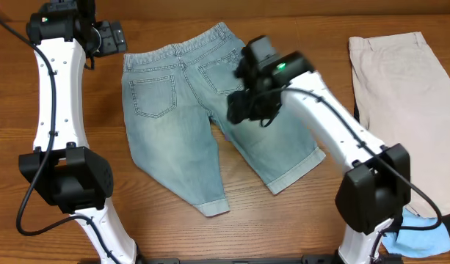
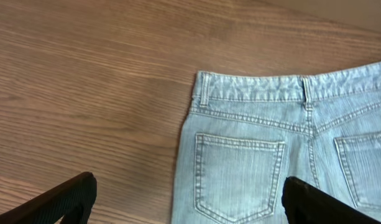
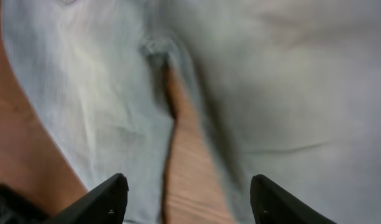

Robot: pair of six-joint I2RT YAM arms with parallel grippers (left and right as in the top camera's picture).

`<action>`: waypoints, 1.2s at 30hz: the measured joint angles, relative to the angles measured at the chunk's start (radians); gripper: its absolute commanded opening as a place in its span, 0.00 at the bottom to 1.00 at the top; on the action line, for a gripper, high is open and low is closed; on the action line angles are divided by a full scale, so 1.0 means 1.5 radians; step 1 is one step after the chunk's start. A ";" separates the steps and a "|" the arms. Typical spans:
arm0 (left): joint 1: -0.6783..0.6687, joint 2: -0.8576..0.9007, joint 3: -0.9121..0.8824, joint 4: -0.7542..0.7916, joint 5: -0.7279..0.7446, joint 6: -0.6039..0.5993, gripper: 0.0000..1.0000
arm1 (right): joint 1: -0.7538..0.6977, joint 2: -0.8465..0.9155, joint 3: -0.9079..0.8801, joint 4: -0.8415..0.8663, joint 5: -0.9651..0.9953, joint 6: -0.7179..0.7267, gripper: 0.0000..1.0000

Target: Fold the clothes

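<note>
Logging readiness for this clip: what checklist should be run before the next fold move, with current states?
1. Denim shorts spread out, back pockets up: ok.
2. Left end effector open and empty: ok.
3. Right end effector open and empty, over the crotch: ok.
4. Beige shorts lying apart from the denim: ok.
5. Denim hidden beneath the right end effector smooth: cannot tell.
</note>
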State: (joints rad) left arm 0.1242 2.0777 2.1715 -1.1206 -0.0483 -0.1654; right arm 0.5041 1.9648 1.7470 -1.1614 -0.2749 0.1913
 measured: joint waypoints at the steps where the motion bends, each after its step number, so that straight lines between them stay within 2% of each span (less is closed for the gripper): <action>1: 0.000 0.000 0.000 -0.003 0.003 0.000 0.97 | 0.013 0.000 -0.011 0.030 -0.002 0.003 0.65; 6: 0.000 0.000 0.000 -0.003 0.007 0.000 0.97 | 0.056 0.003 -0.066 0.142 -0.007 0.025 0.57; 12: 0.000 0.000 0.000 -0.004 0.008 0.000 0.97 | 0.087 0.071 -0.073 0.257 0.000 0.039 0.57; 15: 0.000 0.000 0.000 -0.006 0.008 0.000 0.97 | 0.093 0.109 -0.075 0.272 0.021 0.042 0.57; 18: 0.000 0.000 0.000 -0.006 0.008 0.000 0.97 | 0.093 0.131 -0.079 0.271 0.034 0.044 0.56; 21: 0.000 0.000 0.000 -0.006 0.008 0.000 0.97 | 0.093 0.136 -0.079 0.263 0.046 0.048 0.50; 27: 0.000 0.000 0.000 -0.014 0.008 0.000 0.98 | 0.073 0.136 -0.079 0.203 0.061 0.068 0.46; 36: 0.000 0.000 0.000 -0.024 0.008 0.000 0.98 | -0.102 0.136 -0.079 0.100 0.041 0.047 0.46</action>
State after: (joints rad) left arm 0.1242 2.0777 2.1719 -1.1568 -0.0368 -0.1650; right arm 0.3508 2.1689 1.6283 -1.0119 -0.2134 0.2611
